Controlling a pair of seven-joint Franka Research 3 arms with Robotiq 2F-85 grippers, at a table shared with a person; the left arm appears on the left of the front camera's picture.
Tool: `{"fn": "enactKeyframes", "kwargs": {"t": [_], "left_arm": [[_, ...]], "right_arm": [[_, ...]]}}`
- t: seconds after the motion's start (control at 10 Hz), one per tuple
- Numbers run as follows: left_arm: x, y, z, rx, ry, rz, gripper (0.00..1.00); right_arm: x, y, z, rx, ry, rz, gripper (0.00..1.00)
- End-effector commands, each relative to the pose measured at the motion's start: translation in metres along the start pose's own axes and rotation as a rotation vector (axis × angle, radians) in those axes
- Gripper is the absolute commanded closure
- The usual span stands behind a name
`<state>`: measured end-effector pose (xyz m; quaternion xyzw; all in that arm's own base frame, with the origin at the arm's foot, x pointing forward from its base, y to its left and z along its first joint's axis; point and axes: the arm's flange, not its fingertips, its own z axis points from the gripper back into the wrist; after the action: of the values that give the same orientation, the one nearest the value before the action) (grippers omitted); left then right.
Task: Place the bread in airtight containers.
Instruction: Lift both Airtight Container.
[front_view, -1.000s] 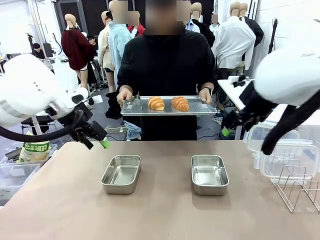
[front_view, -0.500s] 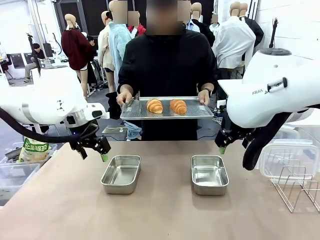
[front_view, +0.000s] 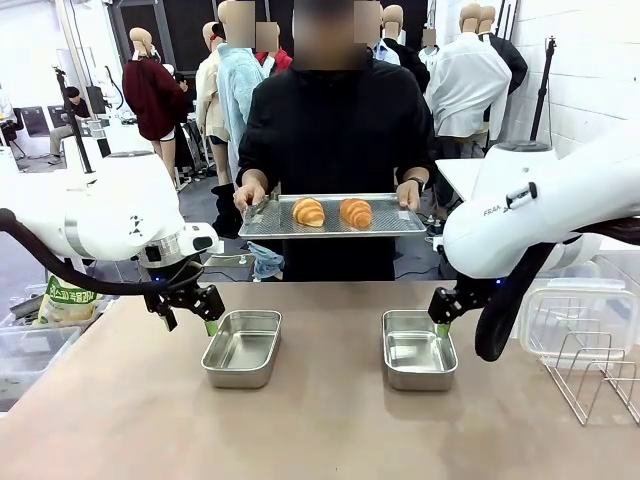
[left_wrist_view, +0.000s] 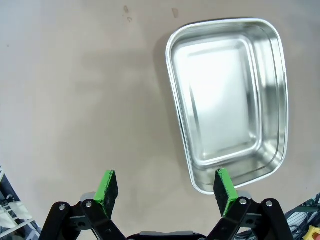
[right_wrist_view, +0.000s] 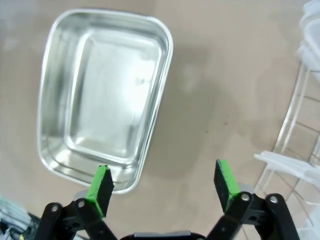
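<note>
Reaching for the bread from here carries the main risk: both croissants (front_view: 308, 211) sit side by side on a flat metal tray (front_view: 400, 222) that a person holds in both hands beyond the far edge of the worktop (front_view: 320, 430). They are higher than either arm's tool and well apart from both. A hand-held tray can shift or tilt, so a badly aimed approach could push it or slide a croissant off. Too firm a pinch would likely crush the soft crust.

The left end effector (front_view: 188, 315) hangs low just beside the left tin (front_view: 235, 375), with its jaws spread wide and nothing between them. In its wrist view the left end effector (left_wrist_view: 165, 185) has one green pad over the near corner of the left tin (left_wrist_view: 170, 75), so a careless drop or swing could knock that tin askew.

The right end effector (front_view: 445, 312) is likewise spread and empty, with one finger above the near right corner of the right tin (front_view: 418, 378). From its wrist camera the right end effector (right_wrist_view: 162, 182) straddles the right edge of the right tin (right_wrist_view: 165, 50). A wire rack (front_view: 590, 375) stands near that arm's elbow side and could be clipped. Both tins are empty.
</note>
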<state>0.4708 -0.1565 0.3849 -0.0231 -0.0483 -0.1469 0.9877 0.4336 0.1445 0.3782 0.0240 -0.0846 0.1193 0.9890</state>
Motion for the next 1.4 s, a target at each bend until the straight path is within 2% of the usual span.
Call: {"fn": "enactKeyframes", "kwargs": {"t": [0.0,0.2,0.5,0.8,0.9,1.3], "left_arm": [[-0.003,-0.003,0.004,0.001,0.006,-0.005,0.0],[0.0,0.0,0.0,0.0,0.0,0.0,0.0],[0.011,-0.011,-0.024,0.051,0.027,0.056,0.0],[0.02,-0.017,-0.037,0.066,0.007,0.076,0.0],[0.02,-0.018,-0.038,0.061,0.011,0.075,0.0],[0.027,-0.013,-0.057,0.069,0.026,0.095,0.0]], "right_arm": [[-0.004,0.002,0.007,-0.002,-0.013,0.006,0.0],[0.001,-0.001,0.0,0.0,0.0,0.0,0.0],[0.021,0.018,-0.027,-0.046,0.057,-0.088,0.0],[0.03,0.025,-0.041,-0.074,0.047,-0.193,0.0],[0.031,0.025,-0.046,-0.072,0.077,-0.212,0.0],[0.04,0.016,-0.06,-0.066,0.112,-0.218,0.0]]}}
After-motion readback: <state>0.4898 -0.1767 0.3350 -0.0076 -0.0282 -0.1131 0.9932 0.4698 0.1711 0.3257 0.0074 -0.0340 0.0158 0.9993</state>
